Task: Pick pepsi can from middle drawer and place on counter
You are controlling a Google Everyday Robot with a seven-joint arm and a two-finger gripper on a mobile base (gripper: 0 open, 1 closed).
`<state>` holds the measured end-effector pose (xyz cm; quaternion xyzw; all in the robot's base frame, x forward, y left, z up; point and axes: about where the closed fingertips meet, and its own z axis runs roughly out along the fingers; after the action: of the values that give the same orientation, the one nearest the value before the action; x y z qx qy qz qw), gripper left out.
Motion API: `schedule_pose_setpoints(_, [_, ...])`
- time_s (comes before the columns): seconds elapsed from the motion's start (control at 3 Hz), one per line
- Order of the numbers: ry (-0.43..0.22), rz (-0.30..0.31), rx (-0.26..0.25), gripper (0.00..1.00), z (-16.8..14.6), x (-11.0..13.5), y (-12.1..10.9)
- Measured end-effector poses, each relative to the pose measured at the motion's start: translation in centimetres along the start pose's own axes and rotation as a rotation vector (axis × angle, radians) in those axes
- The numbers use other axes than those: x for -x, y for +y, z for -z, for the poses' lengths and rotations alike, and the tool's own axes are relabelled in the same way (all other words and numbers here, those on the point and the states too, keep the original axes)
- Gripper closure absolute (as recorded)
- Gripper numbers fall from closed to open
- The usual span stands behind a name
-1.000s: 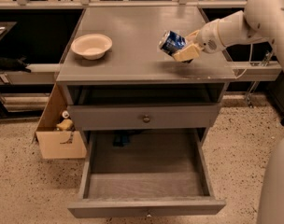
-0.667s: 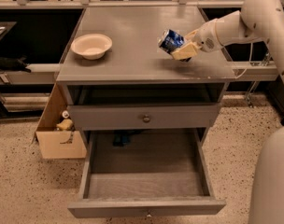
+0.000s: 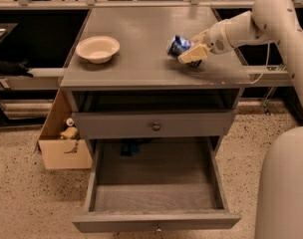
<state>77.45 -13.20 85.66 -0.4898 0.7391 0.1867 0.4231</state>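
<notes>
The blue pepsi can [image 3: 178, 46] is tilted, held low over the right part of the grey counter [image 3: 141, 54]. My gripper [image 3: 189, 50] reaches in from the right on the white arm and is shut on the can, its cream fingers [image 3: 193, 55] around it. The middle drawer [image 3: 154, 188] is pulled wide open below, and its tray shows nothing inside. The drawer front above it [image 3: 154, 126] with a dark knob is closed.
A cream bowl [image 3: 97, 49] sits at the counter's left. An open cardboard box [image 3: 64, 143] with small items stands on the floor left of the cabinet. The robot's white body [image 3: 286, 183] fills the lower right. Grey side ledges flank the cabinet.
The gripper with the can has shifted slightly left. Nothing else has moved.
</notes>
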Motion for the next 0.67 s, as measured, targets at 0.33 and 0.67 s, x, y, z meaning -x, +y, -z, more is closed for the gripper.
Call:
schedule_pose_setpoints(0.33, [-0.001, 0.006, 0.009, 0.00, -0.50, -0.05, -0.09])
schedule_pose_setpoints(0.67, [-0.002, 0.007, 0.010, 0.00, -0.56, -0.05, -0.10])
